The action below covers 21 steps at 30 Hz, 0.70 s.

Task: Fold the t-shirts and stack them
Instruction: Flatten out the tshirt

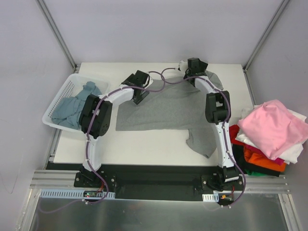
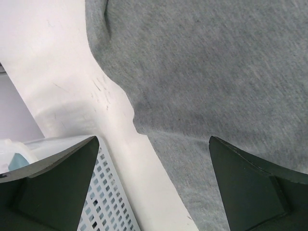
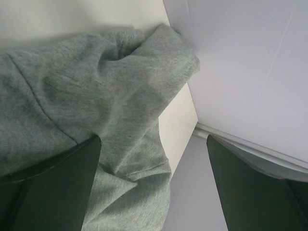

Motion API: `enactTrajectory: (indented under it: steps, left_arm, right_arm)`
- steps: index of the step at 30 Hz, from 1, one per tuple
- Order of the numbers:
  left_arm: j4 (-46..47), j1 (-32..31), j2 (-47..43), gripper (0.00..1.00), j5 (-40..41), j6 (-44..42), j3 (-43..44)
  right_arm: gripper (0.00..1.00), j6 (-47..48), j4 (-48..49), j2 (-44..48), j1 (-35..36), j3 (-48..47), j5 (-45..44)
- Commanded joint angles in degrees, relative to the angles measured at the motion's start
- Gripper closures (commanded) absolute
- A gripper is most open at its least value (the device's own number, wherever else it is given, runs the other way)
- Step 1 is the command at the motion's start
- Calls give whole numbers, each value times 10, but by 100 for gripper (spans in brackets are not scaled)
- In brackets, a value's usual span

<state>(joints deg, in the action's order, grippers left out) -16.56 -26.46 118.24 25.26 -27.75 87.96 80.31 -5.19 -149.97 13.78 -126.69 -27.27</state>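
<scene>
Heather-grey cloth t-shirt (image 1: 163,108) spread mostly flat on white bench (image 1: 144,149), ready for folding; left jaws wide over its left edge, right jaws wide over far sleeve, neither holding.

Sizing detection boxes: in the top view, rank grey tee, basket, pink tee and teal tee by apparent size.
1. grey tee: clearly the largest, spread flat.
2. basket and pink tee: too alike to rank.
3. teal tee: smallest, bunched inside the basket.
</scene>
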Motion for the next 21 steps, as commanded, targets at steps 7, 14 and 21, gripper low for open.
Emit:
enactTrajectory:
  steps: [7,14,21]
  left_arm:
    - [21,15,30,1,21,-21,39]
    - [23,15,36,1,22,-33,51]
    - [33,24,81,1,52,-77,94]
  right_arm:
    - [3,-14,-5,28,12,12,-12]
    - [3,0,-2,12,27,-15,-14]
    - [3,7,26,17,32,-11,-4]
